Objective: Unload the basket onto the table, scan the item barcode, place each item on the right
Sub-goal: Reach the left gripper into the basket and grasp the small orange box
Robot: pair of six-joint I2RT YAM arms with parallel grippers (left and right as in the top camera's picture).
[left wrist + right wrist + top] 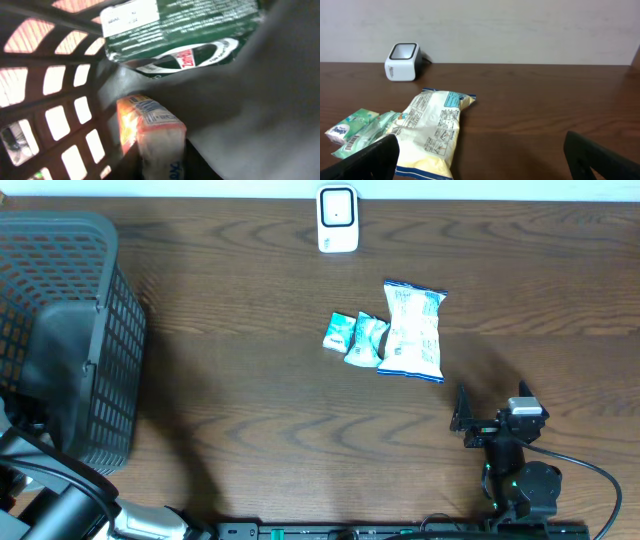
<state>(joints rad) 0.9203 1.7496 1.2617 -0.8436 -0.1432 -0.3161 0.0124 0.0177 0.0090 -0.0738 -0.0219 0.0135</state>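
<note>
**Left arm (62,370) in basket (100,300), right gripper (480,147) spread**

Left gripper's fingers not clearly visible, but nearly closed. Orange packet (150,127) lies inside basket near green box (180,30). Right gripper empty, near snack bag (432,132). Scanner (337,218) at far table edge.

A dark wood-grain table (250,390) was seen. A black mesh basket (112,330) was set at its left end, and a white scanner (338,220) was stood at the far edge. Near the middle, a left teal packet (339,333) was laid touching a right teal packet (366,340), which was pressed against a larger white-and-blue bag (412,330).
</note>
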